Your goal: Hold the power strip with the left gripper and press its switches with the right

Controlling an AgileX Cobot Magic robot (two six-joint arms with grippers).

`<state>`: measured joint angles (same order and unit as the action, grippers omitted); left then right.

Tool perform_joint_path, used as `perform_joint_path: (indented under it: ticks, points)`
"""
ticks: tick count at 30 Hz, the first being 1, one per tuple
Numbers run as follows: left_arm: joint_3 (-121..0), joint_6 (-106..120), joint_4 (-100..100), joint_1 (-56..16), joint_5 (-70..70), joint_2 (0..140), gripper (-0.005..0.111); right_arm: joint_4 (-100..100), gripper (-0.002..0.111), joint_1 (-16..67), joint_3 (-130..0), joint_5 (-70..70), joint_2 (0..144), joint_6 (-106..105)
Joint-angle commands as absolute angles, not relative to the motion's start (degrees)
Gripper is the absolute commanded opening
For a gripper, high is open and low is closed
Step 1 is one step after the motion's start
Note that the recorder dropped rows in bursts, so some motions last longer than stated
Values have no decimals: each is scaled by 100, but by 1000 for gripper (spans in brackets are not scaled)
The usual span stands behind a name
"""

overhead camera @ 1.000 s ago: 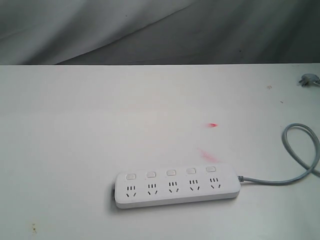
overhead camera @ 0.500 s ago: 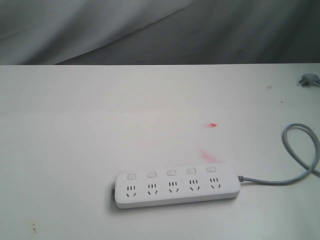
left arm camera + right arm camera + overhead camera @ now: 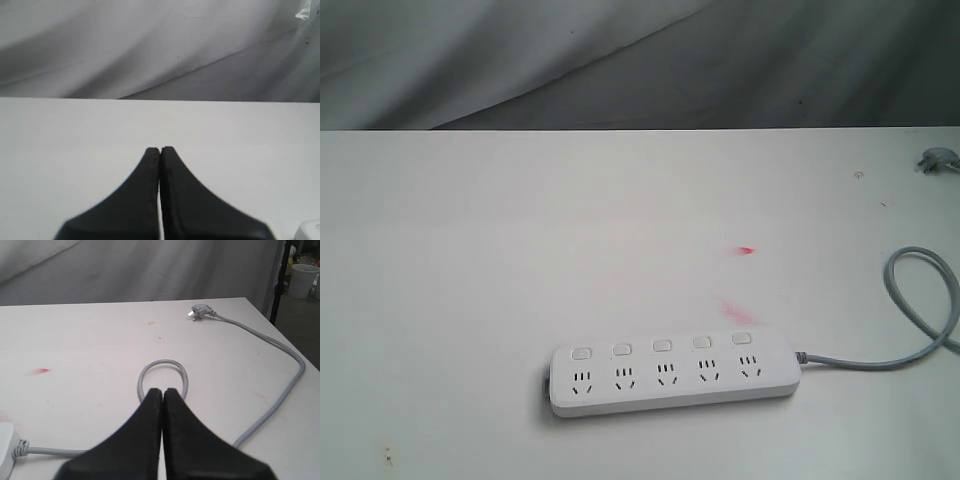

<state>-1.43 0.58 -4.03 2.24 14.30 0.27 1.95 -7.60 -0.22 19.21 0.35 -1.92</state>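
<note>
Lying apart from both closed jaws: power strip (image 3: 672, 373).

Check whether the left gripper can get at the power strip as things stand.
Probably yes: nothing covers the power strip, flat on the table, though the left gripper is shut and must open.

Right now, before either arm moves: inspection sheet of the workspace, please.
Surface: white table, flat; red smears on it.
Job's things: power strip lies flat, sockets up, untouched; five switches in a row along it.
Clutter: nothing seen.
Grippers: left gripper shut, empty, over bare table; right gripper shut, empty, pointing toward the cord loop.
Cables: grey cord leaves the strip's end, loops, runs to a plug lying unplugged on the table.
Surroundings: grey cloth backdrop; white bucket beyond the table edge.
</note>
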Motion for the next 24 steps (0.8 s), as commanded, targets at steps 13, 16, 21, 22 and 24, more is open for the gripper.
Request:
perform_joint_path:
  ticks: [13,16,21,22,24]
  points:
    - [0,0,-385,240,1521,0,1,216,0,-815,0,1914,0,-260]
    - [0,0,-385,240,1521,0,1,216,0,-815,0,1914,0,-260]
    - [0,0,-385,240,1521,0,1,216,0,-815,0,1914,0,-260]
    - [0,0,-385,240,1521,0,1,216,0,-815,0,1914,0,-260]
    - [0,0,-385,240,1521,0,1,216,0,-815,0,1914,0,-260]
